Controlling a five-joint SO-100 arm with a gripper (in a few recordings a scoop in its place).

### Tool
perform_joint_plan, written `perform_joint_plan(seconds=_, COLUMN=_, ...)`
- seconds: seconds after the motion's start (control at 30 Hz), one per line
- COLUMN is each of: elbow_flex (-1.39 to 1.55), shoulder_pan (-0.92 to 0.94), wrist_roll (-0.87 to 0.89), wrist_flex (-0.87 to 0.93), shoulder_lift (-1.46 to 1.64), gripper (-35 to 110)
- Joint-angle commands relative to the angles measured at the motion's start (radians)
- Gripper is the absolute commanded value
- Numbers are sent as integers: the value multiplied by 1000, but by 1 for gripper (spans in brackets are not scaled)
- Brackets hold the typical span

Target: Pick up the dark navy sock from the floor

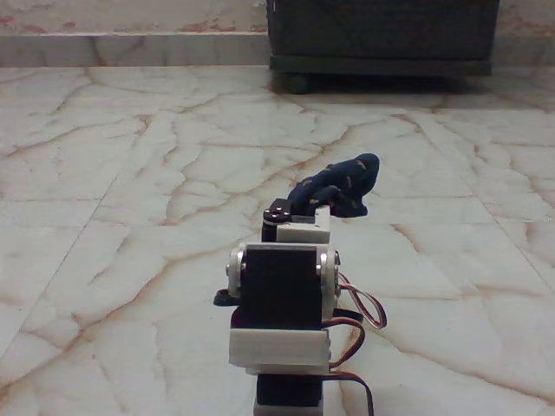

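Note:
The dark navy sock (345, 185) with small orange-tan specks lies bunched up on the floor (130, 173), just right of centre in the fixed view, one end raised toward the upper right. The white and black arm (282, 295) is seen from behind and reaches forward. Its wrist (299, 224) meets the near left end of the sock. The wrist and the sock hide the gripper's fingers, so whether they hold the sock cannot be told.
A dark cabinet (381, 35) on low feet stands against the far wall at the upper right. Red and black wires (364, 312) loop out on the arm's right side. Open marble tiles stretch to the left and right of the sock.

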Motion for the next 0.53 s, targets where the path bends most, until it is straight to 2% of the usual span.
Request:
perform_joint_plan(seconds=0.0, elbow_flex=-2, shoulder_pan=3, wrist_roll=11, wrist_flex=-8, shoulder_lift=26, gripper=0)
perform_joint_plan(seconds=0.5, elbow_flex=-2, shoulder_pan=2, wrist_roll=11, wrist_flex=-3, shoulder_lift=26, gripper=0)
